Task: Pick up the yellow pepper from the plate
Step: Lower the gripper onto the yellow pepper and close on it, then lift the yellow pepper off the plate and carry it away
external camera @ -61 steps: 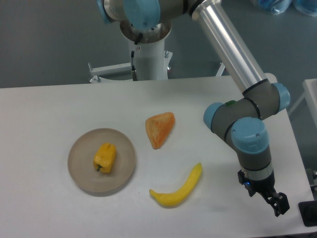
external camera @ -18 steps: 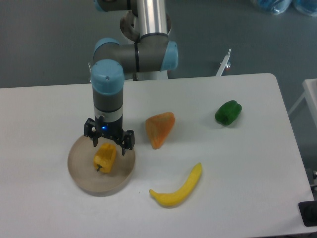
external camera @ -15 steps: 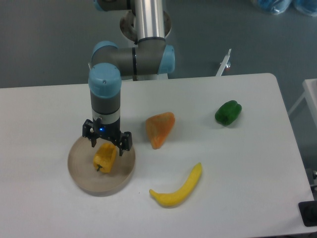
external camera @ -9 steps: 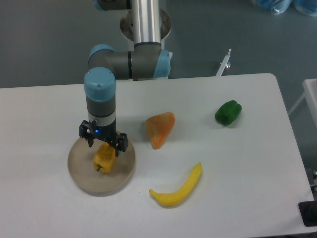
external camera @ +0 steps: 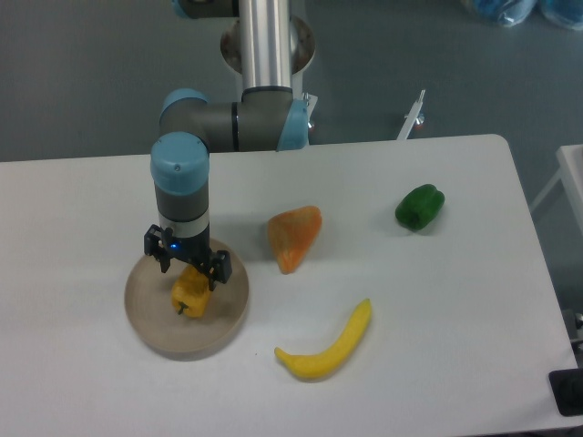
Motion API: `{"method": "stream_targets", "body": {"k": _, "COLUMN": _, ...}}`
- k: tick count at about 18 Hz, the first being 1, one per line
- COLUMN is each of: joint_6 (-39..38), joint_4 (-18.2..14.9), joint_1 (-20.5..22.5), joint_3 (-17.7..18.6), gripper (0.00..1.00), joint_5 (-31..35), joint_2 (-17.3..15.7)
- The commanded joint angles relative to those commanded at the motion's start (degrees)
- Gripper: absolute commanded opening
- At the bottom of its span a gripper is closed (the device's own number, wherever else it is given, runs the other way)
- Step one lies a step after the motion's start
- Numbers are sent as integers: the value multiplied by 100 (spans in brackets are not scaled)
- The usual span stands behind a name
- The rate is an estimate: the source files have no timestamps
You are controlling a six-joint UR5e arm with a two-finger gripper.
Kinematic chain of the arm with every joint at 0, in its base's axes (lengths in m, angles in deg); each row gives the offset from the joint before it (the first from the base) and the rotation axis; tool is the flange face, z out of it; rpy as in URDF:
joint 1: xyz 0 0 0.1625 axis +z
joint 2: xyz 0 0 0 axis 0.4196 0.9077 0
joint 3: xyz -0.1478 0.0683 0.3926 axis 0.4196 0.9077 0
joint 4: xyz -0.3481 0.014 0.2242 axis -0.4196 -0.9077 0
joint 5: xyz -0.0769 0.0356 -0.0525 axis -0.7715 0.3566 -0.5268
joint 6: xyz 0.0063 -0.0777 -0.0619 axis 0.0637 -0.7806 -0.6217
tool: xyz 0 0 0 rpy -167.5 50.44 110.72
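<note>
The yellow pepper [external camera: 190, 294] lies on the beige plate [external camera: 146, 314] at the table's left. My gripper [external camera: 188, 269] hangs straight down over the pepper's far end. Its two dark fingers are spread, one on each side of the pepper's top. The jaws stand apart and are not pressed on the pepper. The gripper body hides the pepper's far end.
An orange wedge-shaped piece [external camera: 293, 235] lies just right of the plate. A yellow banana [external camera: 330, 346] lies near the front. A green pepper [external camera: 419, 207] sits at the back right. The arm's base column [external camera: 266, 45] rises behind the table.
The arm swung from the table's right front over to the plate. In the last second the gripper has shifted slightly left and lowered around the pepper's top.
</note>
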Motion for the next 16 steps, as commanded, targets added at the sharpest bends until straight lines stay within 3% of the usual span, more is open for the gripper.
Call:
{"method": "stream_targets", "body": {"k": 3, "joint_6": 211, "joint_4": 9, "joint_1": -70, "joint_3": -9, "gripper": 78, "joint_5": 142, "joint_2": 35}}
{"method": "stream_targets", "body": {"k": 7, "joint_6": 220, "joint_4": 9, "joint_1": -70, "joint_3": 0, "gripper": 62, "joint_5": 142, "joint_2": 35}}
{"method": "stream_targets", "body": {"k": 16, "joint_6": 237, "joint_4": 9, "joint_1": -70, "joint_3": -61, "gripper": 60, "joint_5": 133, "joint_2": -44}}
